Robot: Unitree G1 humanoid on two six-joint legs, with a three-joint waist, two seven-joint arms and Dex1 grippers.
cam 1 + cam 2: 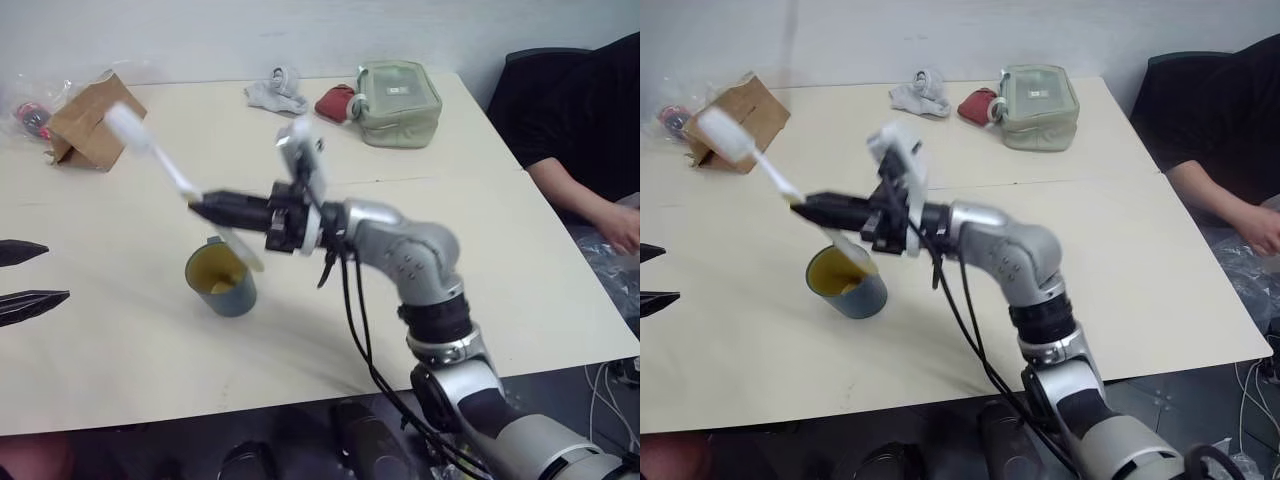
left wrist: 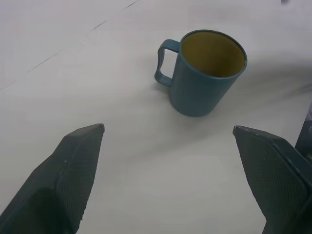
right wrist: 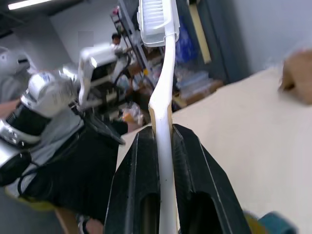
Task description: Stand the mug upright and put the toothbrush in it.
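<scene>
The teal mug (image 1: 222, 280) with a yellow inside stands upright on the pale table (image 1: 130, 350), its handle toward the far side. My right gripper (image 1: 198, 203) is shut on the white toothbrush (image 1: 150, 150), gripping its handle above the mug. The bristled head (image 3: 155, 19) points up and away to the left, and the handle's lower end hangs over the mug's rim. At the table's left, my left gripper (image 2: 168, 129) is open and holds nothing. The mug (image 2: 204, 73) is a short way ahead of its fingers.
A torn cardboard box (image 1: 90, 125) and a plastic bag (image 1: 30, 115) lie at the far left. A grey cloth (image 1: 278, 90), a red object (image 1: 335, 100) and a green pouch (image 1: 398, 103) sit at the far edge. A person (image 1: 590, 150) sits at the right side.
</scene>
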